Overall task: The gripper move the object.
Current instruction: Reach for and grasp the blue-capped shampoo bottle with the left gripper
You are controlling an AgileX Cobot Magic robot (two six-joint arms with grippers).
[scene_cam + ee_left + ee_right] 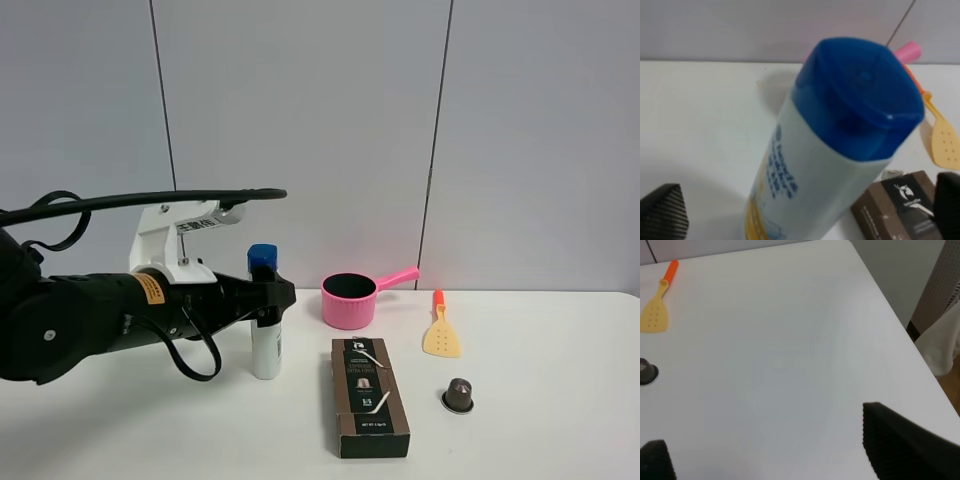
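While the white shampoo bottle (265, 345) stands upright on the table (560, 430), left of centre in the high view, my left gripper (270, 295) straddles it just below the blue cap (262, 258) with its jaws apart. The wrist view shows ribbed fingers (662, 212) on either side of the bottle with bare table between each pad and its wall, so nothing is clamped yet. I judge the step in hand to be the grasp, and doing it well depends on centring. The bottle is tall on a narrow foot, so a pad that arrives first would likely push it over rather than hold it. I want the body midway between the pads and the closure square on the flat white wall, not on the cap, which could flex or pop open. A firm but unhurried squeeze suits the smooth plastic. A straight lift should come before any sideways travel, because the neighbours sit near. The pink saucepan (350, 300) lies at the bottle's 2 o'clock and the dark brown box (368, 398) at its 4 o'clock. The yellow spatula (441, 338) and a small capsule (459, 395) lie farther out toward 3 o'clock. My right gripper (762, 440) hangs over the near right part of the table, outside the high view, jaws apart and holding nothing. It has no part in this grasp.
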